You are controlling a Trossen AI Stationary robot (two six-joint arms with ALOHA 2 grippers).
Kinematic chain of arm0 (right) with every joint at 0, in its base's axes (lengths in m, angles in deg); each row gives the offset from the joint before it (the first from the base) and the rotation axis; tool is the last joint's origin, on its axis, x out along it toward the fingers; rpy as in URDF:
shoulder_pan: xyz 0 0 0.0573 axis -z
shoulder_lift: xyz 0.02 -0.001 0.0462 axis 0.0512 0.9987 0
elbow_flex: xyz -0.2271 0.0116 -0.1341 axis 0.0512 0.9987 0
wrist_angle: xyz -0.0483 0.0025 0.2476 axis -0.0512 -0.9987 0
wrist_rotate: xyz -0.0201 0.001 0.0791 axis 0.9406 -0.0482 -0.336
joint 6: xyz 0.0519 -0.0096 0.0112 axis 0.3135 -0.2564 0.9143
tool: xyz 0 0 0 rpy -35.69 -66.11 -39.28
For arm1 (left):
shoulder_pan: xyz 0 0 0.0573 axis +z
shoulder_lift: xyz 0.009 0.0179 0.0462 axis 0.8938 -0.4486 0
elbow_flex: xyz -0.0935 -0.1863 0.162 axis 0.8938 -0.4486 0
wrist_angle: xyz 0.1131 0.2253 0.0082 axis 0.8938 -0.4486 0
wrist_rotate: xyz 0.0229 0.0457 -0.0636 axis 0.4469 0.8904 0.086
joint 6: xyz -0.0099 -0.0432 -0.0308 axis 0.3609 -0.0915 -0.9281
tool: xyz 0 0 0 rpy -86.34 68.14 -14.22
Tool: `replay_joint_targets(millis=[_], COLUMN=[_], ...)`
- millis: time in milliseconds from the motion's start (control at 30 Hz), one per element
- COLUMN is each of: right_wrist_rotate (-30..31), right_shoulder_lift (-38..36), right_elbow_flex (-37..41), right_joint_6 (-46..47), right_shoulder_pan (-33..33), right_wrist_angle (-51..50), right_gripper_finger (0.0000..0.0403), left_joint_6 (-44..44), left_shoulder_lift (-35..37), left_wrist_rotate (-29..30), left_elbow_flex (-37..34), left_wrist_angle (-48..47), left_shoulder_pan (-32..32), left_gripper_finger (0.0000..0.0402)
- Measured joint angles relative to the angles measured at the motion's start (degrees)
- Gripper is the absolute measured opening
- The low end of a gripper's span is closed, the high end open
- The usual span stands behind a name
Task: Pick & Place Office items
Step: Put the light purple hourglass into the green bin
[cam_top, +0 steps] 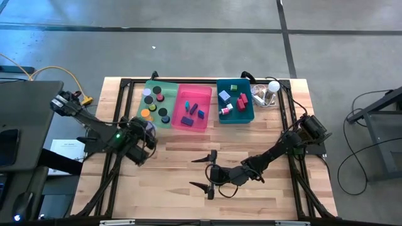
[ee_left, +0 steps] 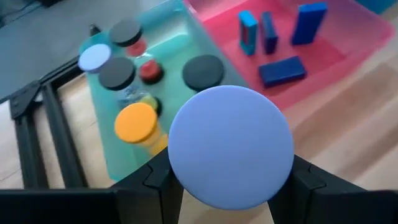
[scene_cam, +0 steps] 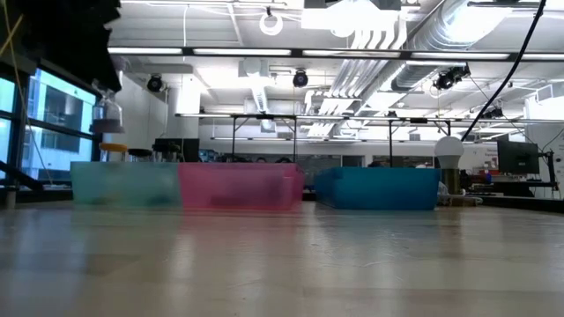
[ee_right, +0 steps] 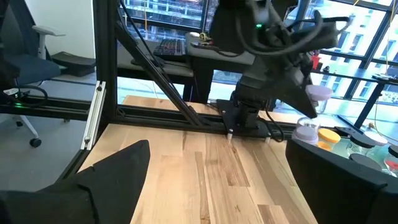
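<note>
Wooden table (cam_top: 188, 172) with three bins along the back, and the left gripper (ee_left: 230, 186) is pinching a lavender-lidded jar (ee_left: 231, 147) just beside the green bin (cam_top: 151, 118) of lidded jars, pink bin (cam_top: 182, 122) holds blue blocks, teal bin (cam_top: 235, 118) has mixed blocks, right gripper (cam_top: 209, 172) spread wide mid-table.

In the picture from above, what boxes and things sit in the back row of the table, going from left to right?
Green bin → pink bin → teal bin → clear gadget with a white ball on top.
</note>
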Motion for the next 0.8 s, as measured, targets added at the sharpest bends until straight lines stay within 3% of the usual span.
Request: replay_joint_targets(millis=[200, 500, 800], right_wrist_rotate=[0.0, 0.0, 0.0], right_shoulder_lift=[0.0, 0.0, 0.0], right_elbow_flex=[0.0, 0.0, 0.0], right_joint_6=[0.0, 0.0, 0.0], right_shoulder_pan=[0.0, 0.0, 0.0], right_wrist_angle=[0.0, 0.0, 0.0], right_gripper_finger=[0.0366, 0.0366, 0.0366], left_joint_6=[5.2, 18.2, 20.7], left_shoulder_lift=[0.0, 0.0, 0.1], left_wrist_rotate=[-3.4, -6.4, -6.3], left_elbow_flex=[0.0, -4.5, -6.1], left_wrist_angle=[1.7, 14.4, 18.4], left_shoulder_pan=[8.9, 19.9, 24.0], left_gripper_finger=[0.0165, 0.0165, 0.0165])
